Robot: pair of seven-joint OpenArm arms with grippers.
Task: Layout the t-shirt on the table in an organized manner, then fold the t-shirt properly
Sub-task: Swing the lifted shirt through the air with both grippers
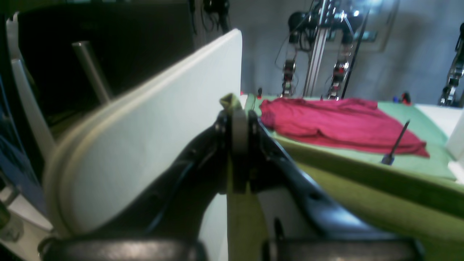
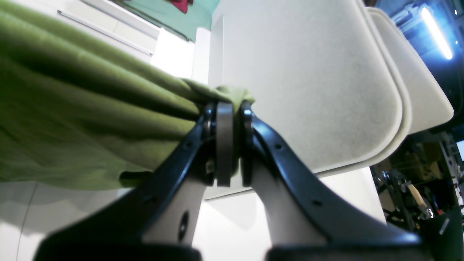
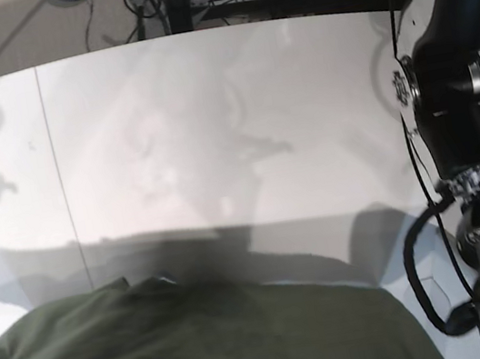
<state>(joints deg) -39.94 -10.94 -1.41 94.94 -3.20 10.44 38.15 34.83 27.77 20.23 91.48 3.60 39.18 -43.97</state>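
Left claw: clamped on a small tuft of the t-shirt, jaws pressed together with green cloth poking out above the tips and a strip hanging below.
Right claw: clamped on a bunched edge of the t-shirt, cloth gathered between the jaws and stretched away to the left in long folds.
T-shirt: olive green, held up off the desk at both pinched points; in the base view a wide dark-green spread across the bottom of the frame, nearest the camera.
Desk: broad white top with a thin dark seam line running down its left part, shadows of the arms across the middle; bare where visible beyond the shirt.
Left arm: black, standing at the right edge of the base view, cables looped beside it.
White panel: rounded corner, close beside the left claw in the left wrist view.
Red garment: lying on a green surface in the far background, well apart from the claws.
Background rig: another set of robot arms on a metal post, blurred.
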